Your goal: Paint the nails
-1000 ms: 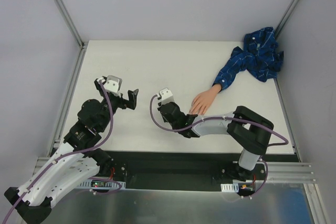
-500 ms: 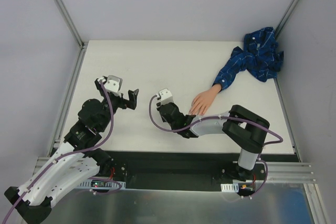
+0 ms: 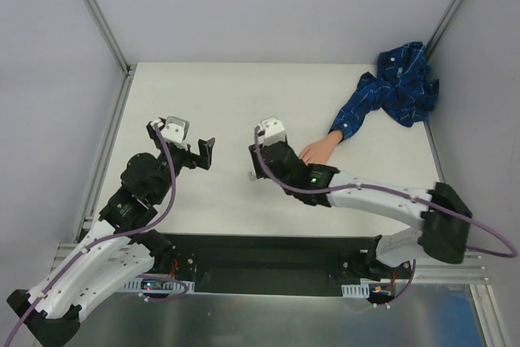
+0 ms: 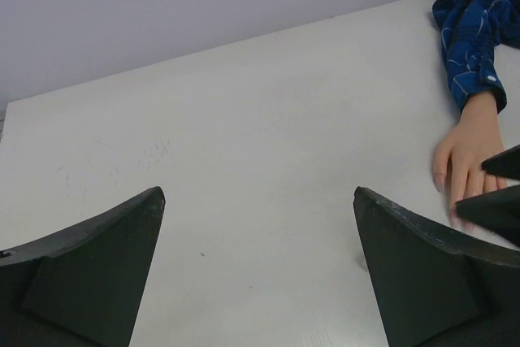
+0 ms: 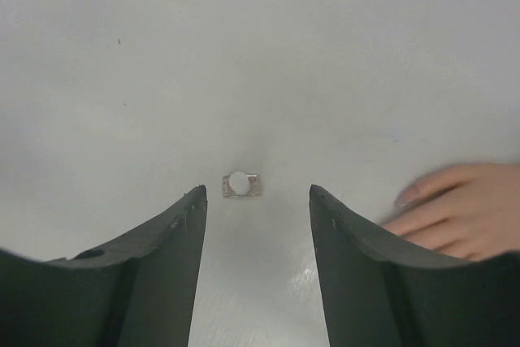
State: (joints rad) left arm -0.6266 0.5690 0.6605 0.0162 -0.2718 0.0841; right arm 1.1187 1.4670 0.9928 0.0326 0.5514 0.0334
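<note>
Nails (image 5: 406,197) on the mannequin hand (image 5: 459,217) lie beside the right claw (image 5: 256,194), jaws apart near a small clear bottle (image 5: 241,184); left claw (image 4: 257,193) also gapes over the bench (image 4: 244,119).

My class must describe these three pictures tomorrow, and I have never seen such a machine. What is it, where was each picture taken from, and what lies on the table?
Two robot arms are bolted at the near edge of a white table. One picture looks down on both from above. The other two come from a camera on each wrist and show that arm's own dark fingers. A mannequin hand in a blue patterned sleeve lies on the table. A small clear bottle sits a little apart from its fingertips. The left gripper and the right gripper are both open and hold nothing. The bottle sits just ahead of the right one.
</note>
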